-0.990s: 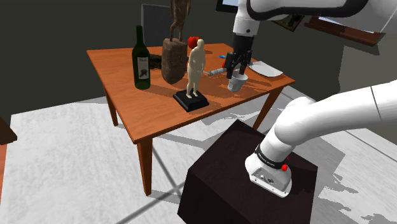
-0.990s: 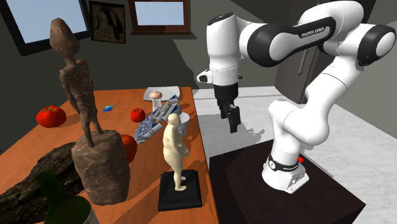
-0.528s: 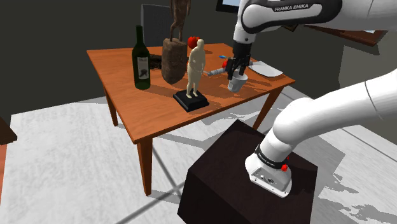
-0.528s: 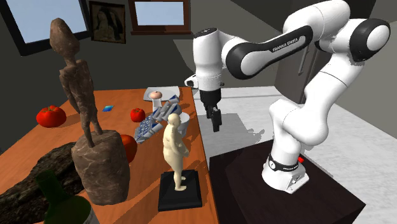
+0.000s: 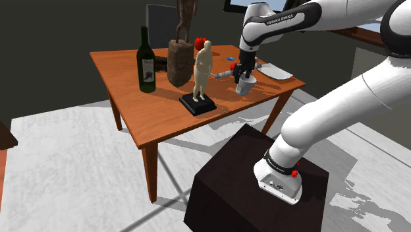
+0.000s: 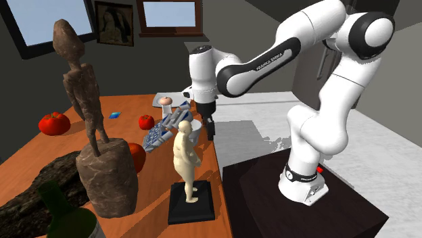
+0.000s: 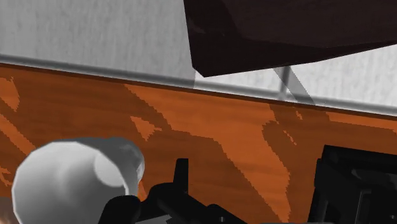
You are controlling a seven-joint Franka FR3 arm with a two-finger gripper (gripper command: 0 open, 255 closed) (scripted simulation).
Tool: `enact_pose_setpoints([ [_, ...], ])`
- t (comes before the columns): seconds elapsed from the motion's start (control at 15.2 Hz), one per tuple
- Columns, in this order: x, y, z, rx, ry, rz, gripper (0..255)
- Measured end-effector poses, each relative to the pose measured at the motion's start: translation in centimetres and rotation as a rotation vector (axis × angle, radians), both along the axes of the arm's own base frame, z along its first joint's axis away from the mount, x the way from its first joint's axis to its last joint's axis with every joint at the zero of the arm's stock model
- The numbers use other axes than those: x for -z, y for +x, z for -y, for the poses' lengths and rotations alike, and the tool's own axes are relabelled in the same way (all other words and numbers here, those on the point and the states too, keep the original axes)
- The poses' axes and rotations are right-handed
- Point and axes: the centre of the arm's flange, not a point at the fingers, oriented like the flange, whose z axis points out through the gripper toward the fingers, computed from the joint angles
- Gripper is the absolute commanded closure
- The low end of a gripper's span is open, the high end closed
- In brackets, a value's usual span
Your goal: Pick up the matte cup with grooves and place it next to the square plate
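The pale grey cup [image 5: 246, 84] stood upright on the orange-brown table [image 5: 158, 112], near the edge facing the stand and close to the white square plate [image 5: 274, 71]. The black gripper [image 5: 242, 71] hung just above the cup. In the wrist view the fingers [image 7: 356, 184] stood apart with bare table between them. The cup sat outside them, beside one finger, unheld. A beige figurine [image 5: 201, 72] stood nearby.

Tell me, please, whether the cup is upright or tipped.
Upright: the pale cup stands on its base on the table, mouth facing up.
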Motion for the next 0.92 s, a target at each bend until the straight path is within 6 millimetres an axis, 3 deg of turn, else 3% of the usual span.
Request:
enact_pose_setpoints([
  [0.59, 3.5, 3.2, 9.4, -0.011, -0.069, 0.031, 0],
  [0.92, 5.9, 3.4, 10.6, -0.012, -0.077, 0.034, 0],
])
